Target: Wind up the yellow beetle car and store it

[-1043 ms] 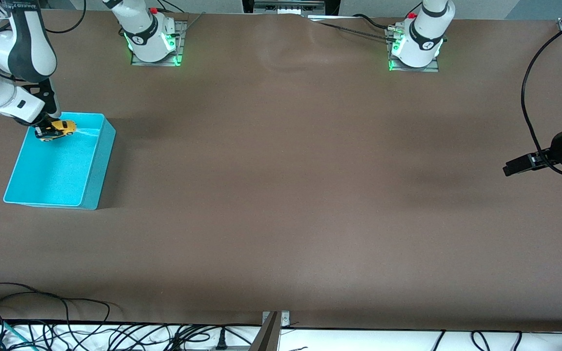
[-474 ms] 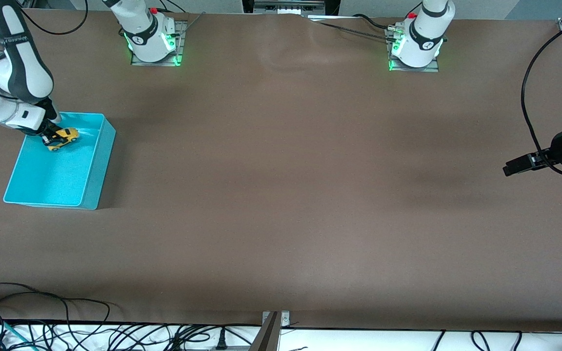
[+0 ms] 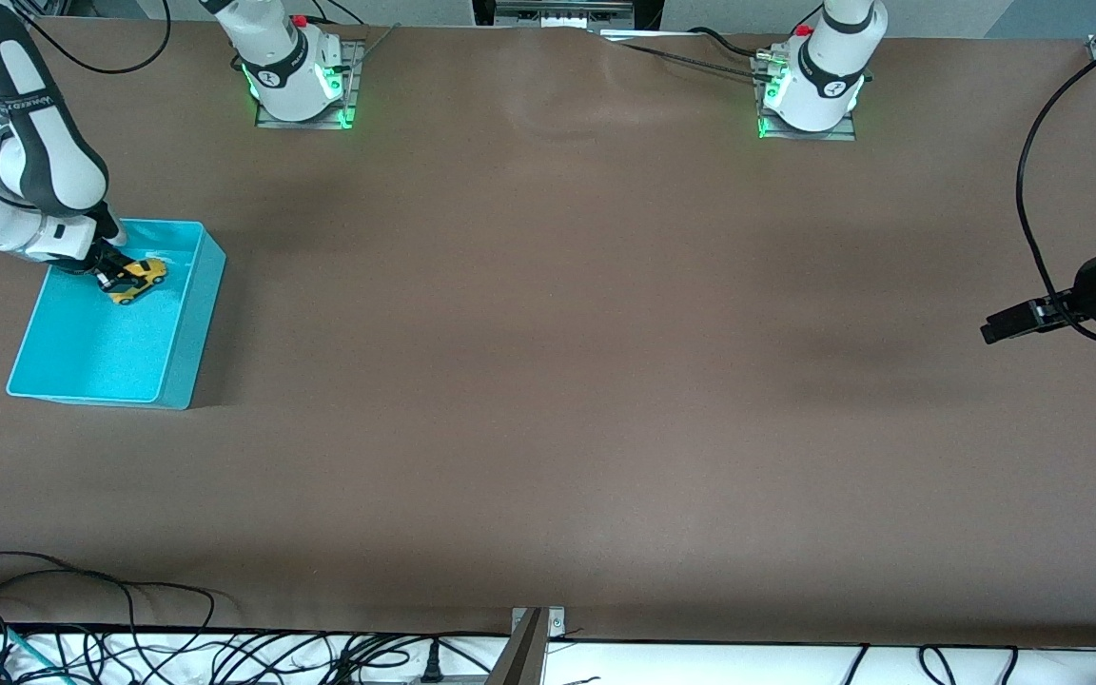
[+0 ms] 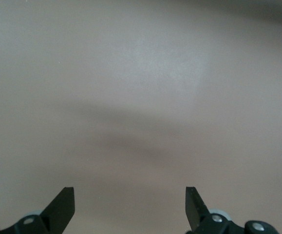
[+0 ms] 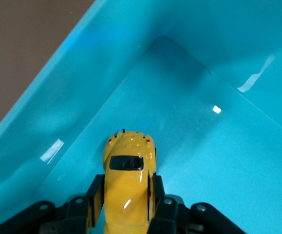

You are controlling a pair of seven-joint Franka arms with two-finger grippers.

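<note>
Sitting low inside the bin (image 3: 188, 323), the car (image 3: 139, 279) is pinched at its sides by the right gripper (image 3: 115, 278), whose fingers (image 5: 95, 192) press its flanks. It lies in the part of the bin farther from the front camera, near a corner; the turquoise walls rise close around its end in the right wrist view, while most of the bin's floor toward the front camera lies free. The car (image 5: 127, 187) is glossy yellow and rounded, with a dark window and small red lights at the end pointing away from the gripper.

Compared with a second ago, the car has come down from rim height to deep within the bin and shifted a little toward the bin's middle; the right arm has lowered with it.

The left gripper (image 3: 993, 329) waits with its jaws wide over bare brown surface (image 3: 548, 381) at the left arm's end, unchanged.
</note>
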